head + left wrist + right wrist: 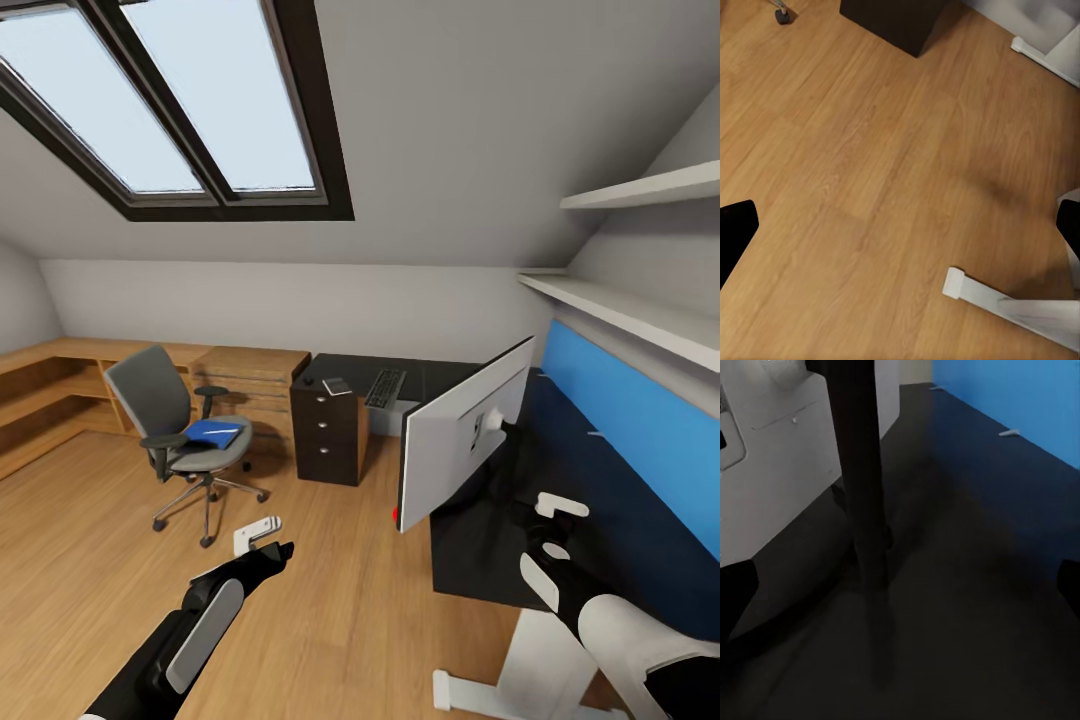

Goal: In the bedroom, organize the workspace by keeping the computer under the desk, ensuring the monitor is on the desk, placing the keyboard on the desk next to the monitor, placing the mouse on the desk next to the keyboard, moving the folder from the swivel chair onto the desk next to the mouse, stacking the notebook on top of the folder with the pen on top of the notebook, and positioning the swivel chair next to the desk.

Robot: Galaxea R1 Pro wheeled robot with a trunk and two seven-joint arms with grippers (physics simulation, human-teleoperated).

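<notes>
Your right gripper [556, 528], jaws spread wide, hovers behind the monitor [465, 432]: white back, thin black stand, on the glossy black table [480, 545]. Your left gripper [262, 541] hangs wide over the floor [330, 600], away from the table.

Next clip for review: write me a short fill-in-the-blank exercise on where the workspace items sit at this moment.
1. The blue folder lies on the seat of the ____.
2. The keyboard lies on the black top of the ____.
3. The monitor shows the head camera its ____ back.
4. The left gripper hangs over the bare wooden ____.

Missing words: swivel chair; desk; white; floor
</notes>
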